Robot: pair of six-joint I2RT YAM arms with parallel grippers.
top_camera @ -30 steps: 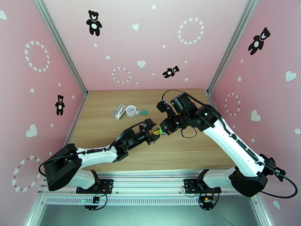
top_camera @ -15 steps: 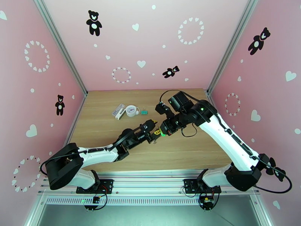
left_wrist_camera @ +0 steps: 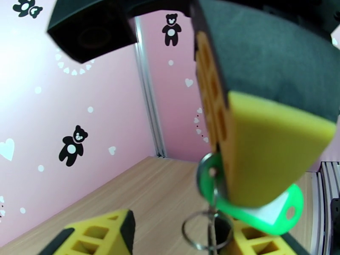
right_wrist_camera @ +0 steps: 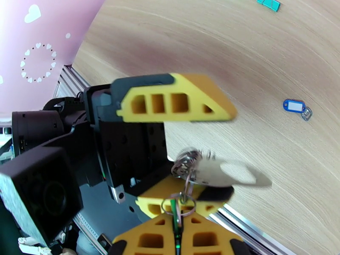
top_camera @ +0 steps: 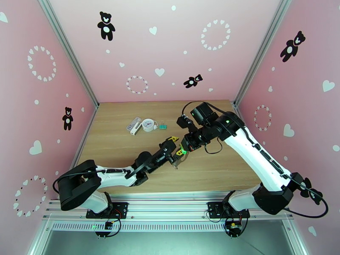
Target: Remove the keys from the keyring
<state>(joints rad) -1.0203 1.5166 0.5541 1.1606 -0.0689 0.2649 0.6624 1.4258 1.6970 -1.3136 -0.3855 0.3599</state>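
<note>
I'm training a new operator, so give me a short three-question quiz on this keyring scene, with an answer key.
1. True or false: the small blue-headed key lies loose on the light wooden table.
2. Which claw is shut on the bright green-headed key? A) left claw B) right claw
3. Fill in: the left claw's jaws stand ____.

Key: 1 true; 2 B; 3 open.

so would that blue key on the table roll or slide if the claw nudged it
Likely slides, not rolls: the blue key lies flat on the smooth table. It looks small and plastic, so probably light; the ring touching it may snag.
</note>
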